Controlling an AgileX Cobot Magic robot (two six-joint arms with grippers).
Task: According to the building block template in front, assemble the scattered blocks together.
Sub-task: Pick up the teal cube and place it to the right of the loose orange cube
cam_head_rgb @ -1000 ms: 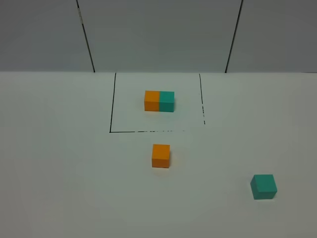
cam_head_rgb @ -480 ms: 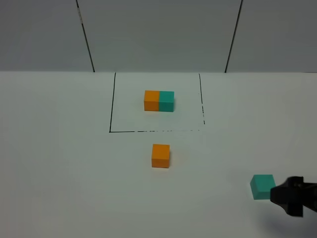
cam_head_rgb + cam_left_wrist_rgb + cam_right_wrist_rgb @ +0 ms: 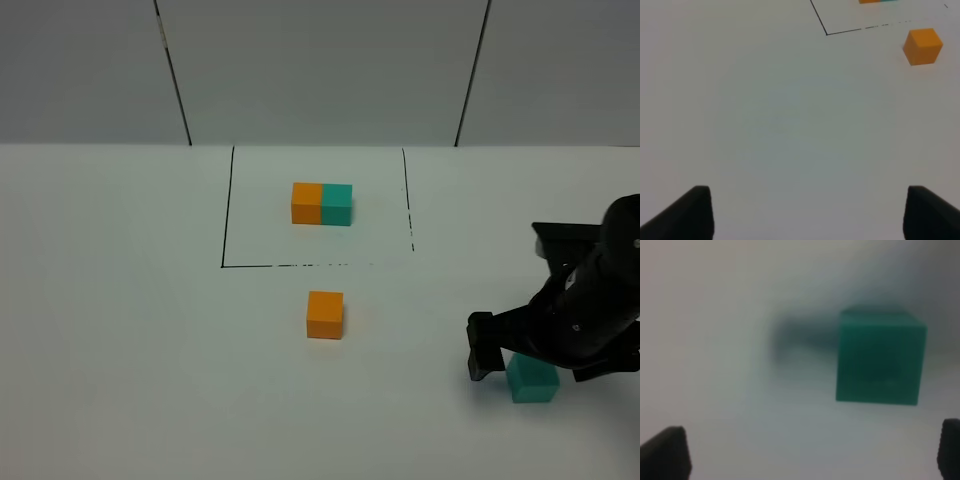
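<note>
Reaching in from the right, the right arm (image 3: 585,305) bent low over the near-right part of the table (image 3: 120,350). Its right gripper (image 3: 807,455) was spread wide at the teal-green cube (image 3: 533,382), gripping nothing. The orange cube (image 3: 325,314) sat mid-table, just nearer than the outlined square holding the template (image 3: 322,204). The left gripper (image 3: 807,215) hung wide apart, low over the table.

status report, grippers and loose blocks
Right gripper open, poised over the loose teal-green cube, no grip yet. Left gripper open, empty. Loose orange cube sits apart, near the orange-teal template bar; nothing between the cubes.
</note>
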